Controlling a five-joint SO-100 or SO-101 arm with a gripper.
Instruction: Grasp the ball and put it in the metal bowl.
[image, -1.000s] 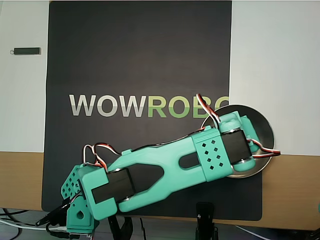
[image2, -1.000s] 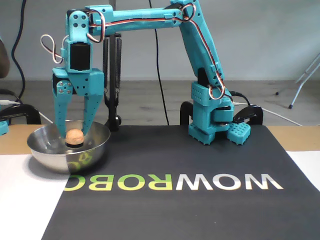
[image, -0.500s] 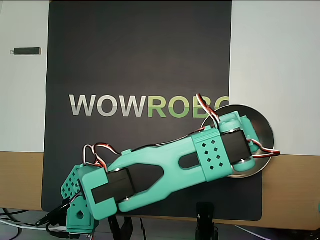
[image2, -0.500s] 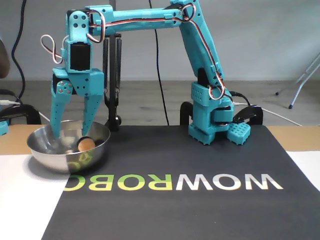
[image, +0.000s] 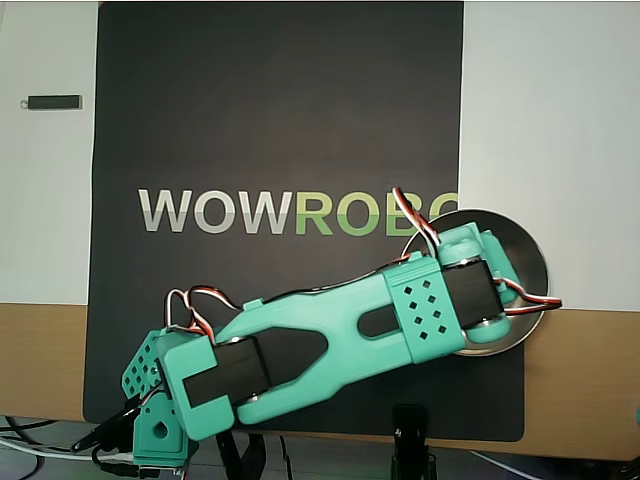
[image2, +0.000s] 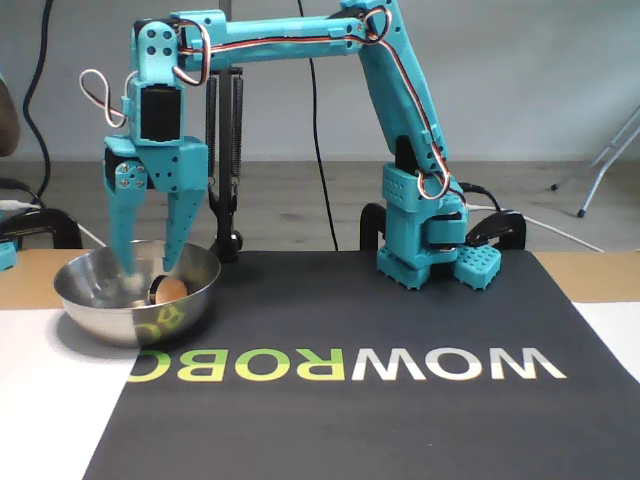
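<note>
Behind the bench in the fixed view it's just grey floor and a pale wall with some cables. Going left to right there: the shiny round steel bowl (image2: 137, 298) sits at the left edge of a black mat (image2: 400, 400) printed "WOWROBO" in white and green letters, upside down from this side and readable the right way up in the overhead view (image: 280, 120). Small peach-orange ball (image2: 170, 288) lies inside the bowl, right of centre, loose. The teal two-finger gripper (image2: 146, 267) hangs over it, spread apart and empty, tips dipping into the bowl, ball just beside and below the right fingertip. The arm covers the ball in the overhead view.
</note>
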